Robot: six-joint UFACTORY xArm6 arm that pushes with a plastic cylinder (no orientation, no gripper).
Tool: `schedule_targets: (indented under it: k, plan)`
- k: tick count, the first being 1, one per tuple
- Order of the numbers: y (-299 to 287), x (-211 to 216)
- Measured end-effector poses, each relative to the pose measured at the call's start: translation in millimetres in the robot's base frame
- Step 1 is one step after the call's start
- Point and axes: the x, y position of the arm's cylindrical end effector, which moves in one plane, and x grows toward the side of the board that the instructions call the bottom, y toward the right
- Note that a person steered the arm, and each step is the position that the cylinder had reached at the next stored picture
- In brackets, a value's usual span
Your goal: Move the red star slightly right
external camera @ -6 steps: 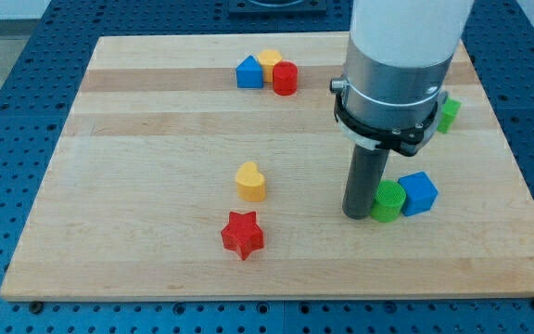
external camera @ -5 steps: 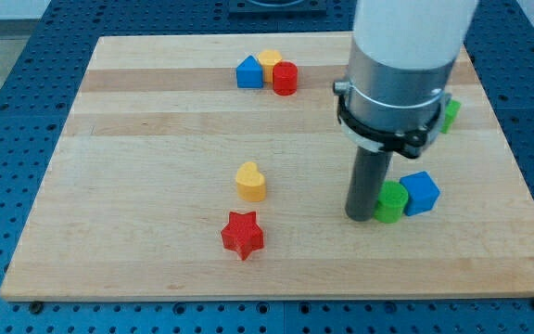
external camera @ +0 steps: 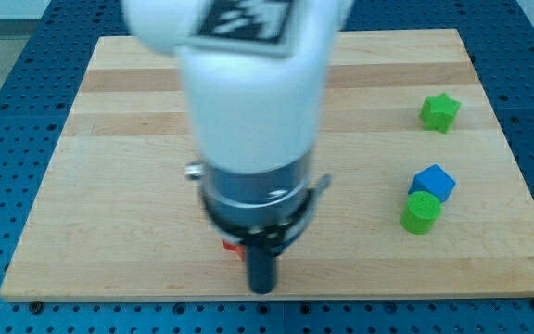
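The red star [external camera: 234,247] is almost wholly hidden behind the arm; only a small red edge shows at the lower middle of the wooden board [external camera: 82,186]. My tip [external camera: 262,288] sits near the board's bottom edge, just right of and below that red edge. Whether it touches the star cannot be told.
A green star [external camera: 439,111] lies at the right. A blue cube [external camera: 433,183] and a green cylinder [external camera: 421,212] sit together at the lower right. The arm's white and grey body [external camera: 248,121] hides the board's middle and the other blocks.
The arm has swept from beside the green cylinder at the right to the lower middle, now covering the red star, the yellow block and the top group. The green cylinder and blue cube sit slightly further right.
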Motion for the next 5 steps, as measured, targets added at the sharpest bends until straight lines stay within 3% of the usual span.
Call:
schedule_targets:
  k: [1, 3, 5]
  plan:
    - [-15, 0]
    - [-46, -55]
    - [31, -55]
